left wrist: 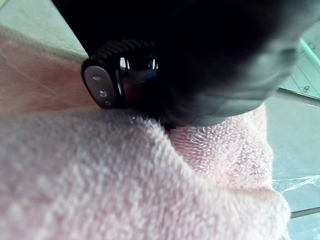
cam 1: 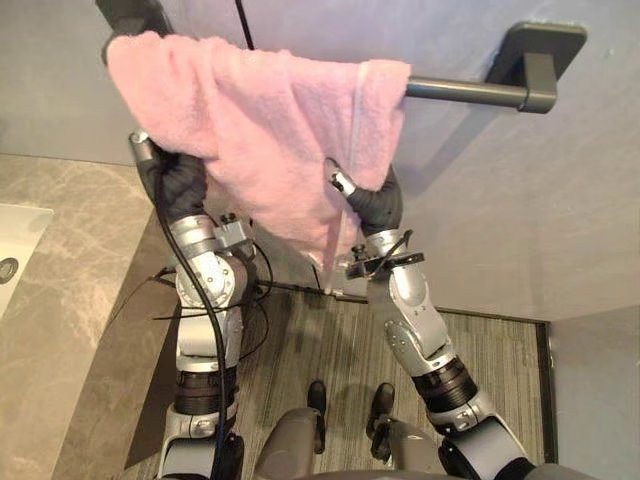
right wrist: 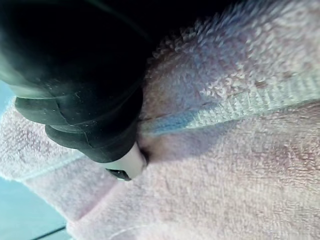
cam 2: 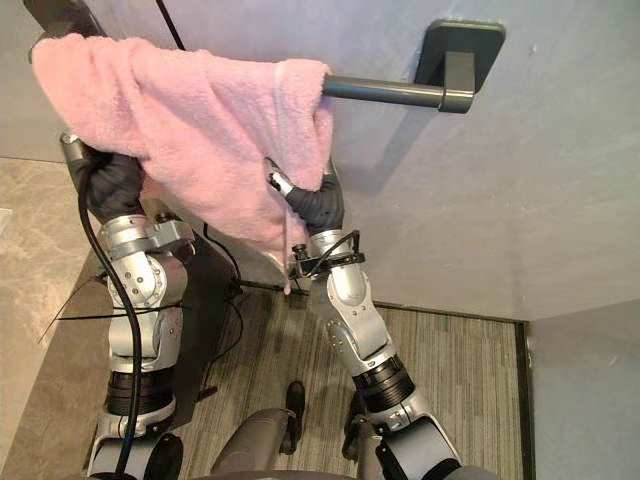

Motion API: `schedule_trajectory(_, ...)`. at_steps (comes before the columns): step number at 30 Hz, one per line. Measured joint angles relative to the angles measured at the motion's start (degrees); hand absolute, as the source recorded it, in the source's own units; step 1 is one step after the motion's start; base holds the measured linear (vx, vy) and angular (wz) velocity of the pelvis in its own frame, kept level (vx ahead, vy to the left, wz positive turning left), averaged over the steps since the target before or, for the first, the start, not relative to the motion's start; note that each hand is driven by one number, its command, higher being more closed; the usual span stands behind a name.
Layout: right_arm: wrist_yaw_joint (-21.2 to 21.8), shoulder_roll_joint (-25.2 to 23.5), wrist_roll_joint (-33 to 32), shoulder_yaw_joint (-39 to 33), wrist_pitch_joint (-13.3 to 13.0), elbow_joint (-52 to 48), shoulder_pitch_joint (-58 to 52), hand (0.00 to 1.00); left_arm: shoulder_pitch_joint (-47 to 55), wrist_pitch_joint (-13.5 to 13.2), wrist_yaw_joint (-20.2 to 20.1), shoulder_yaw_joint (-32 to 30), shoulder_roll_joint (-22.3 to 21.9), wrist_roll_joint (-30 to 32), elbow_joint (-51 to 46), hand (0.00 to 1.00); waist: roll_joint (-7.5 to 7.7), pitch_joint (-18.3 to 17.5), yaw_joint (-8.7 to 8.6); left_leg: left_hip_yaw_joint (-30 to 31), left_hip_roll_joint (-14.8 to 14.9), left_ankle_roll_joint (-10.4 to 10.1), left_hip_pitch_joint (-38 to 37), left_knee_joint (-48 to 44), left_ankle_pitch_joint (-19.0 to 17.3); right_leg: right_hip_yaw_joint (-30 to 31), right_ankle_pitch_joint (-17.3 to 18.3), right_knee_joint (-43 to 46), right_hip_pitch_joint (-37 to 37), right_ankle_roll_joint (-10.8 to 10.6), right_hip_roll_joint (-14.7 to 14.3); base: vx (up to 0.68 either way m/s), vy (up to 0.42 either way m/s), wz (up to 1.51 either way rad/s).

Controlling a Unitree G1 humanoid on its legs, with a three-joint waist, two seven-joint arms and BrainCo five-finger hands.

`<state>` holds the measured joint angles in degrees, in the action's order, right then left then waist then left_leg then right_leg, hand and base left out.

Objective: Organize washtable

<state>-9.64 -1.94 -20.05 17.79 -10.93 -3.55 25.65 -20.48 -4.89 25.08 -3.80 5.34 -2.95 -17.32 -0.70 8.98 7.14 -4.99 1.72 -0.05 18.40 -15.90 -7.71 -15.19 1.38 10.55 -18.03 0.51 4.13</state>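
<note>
Grey wall point(cam 1: 560, 200) stands behind the work, and both arms are up at it. The left hand point(cam 1: 178, 185) is pushed up under the left side of the fluffy pink terry towel point(cam 1: 260, 120), its dark ribbed cover right against the pile. The cloth hides the rest, so I cannot tell whether the hand is spread or clenched. In the left wrist view the pink loops point(left wrist: 150, 190) press close around the cover.

Over to the right hand point(cam 1: 378, 205), tucked up beneath the towel's right side. Same story: the cloth covers it, though it is clenched on the towel. The right wrist view has the cover touching the towel just beside a flat woven band point(right wrist: 240, 107) that runs across the pile.

Now the towel itself. It is draped over a dark grey round metal towel bar point(cam 1: 465, 92), bunched towards the bar's left end, and one corner dangles down between the two arms. The bar's right stretch is bare and runs into a dark rectangular wall bracket point(cam 1: 535, 55).

Farther out, a beige marbled stone countertop point(cam 1: 60, 300) lies low on the left, with the corner of a white sink basin point(cam 1: 20, 235) at its far left edge. Grey striped carpet point(cam 1: 500, 370) covers the floor on the near right.
</note>
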Motion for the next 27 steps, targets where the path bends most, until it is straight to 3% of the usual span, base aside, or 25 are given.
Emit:
schedule_trajectory(7, 0.01, 1.42, 1.86, -6.29, 0.44, -0.14, -2.00, 1.00, 2.04, -0.06, -4.24, 4.42, -0.20, -2.07, -0.07, 1.00, 1.70, -1.03, -0.10, -0.93, 0.15, 0.02, -0.94, 0.14, -0.01, 0.81, -0.53, -0.81, 0.90, -0.03, -0.25, -0.01, 0.003, -0.05)
schedule_trajectory(13, -0.12, 2.31, 2.55, -8.51, 0.82, -0.15, -3.12, 1.00, 2.60, -0.08, -7.63, 7.49, -0.73, -5.40, -0.07, 1.00, 2.17, -1.34, -0.19, -1.75, 0.27, 0.06, -1.42, 0.03, 0.02, 1.49, -1.82, -2.04, 1.60, -0.14, -0.46, -0.03, 0.014, -0.07)
schedule_trajectory(26, -0.02, 0.06, 2.70, -8.32, 1.28, -0.17, -6.47, 1.00, 6.83, -0.53, -7.50, 8.65, -2.55, -5.34, -0.05, 1.00, 3.32, -3.14, -0.41, -3.29, 0.40, 0.10, -2.38, 0.00, -0.03, 2.30, -2.10, -2.97, 2.60, -0.39, -0.52, 0.00, 0.005, -0.02)
schedule_trajectory(27, 0.02, 0.03, 2.69, -8.15, 1.23, -0.18, -6.80, 0.00, 7.16, -0.53, -7.47, 8.61, -2.92, -5.33, -0.03, 0.00, 3.32, -3.42, -0.40, -3.35, 0.40, 0.11, -2.39, 0.01, -0.04, 2.30, -2.10, -3.07, 2.65, -0.39, -0.52, 0.00, 0.000, 0.00)
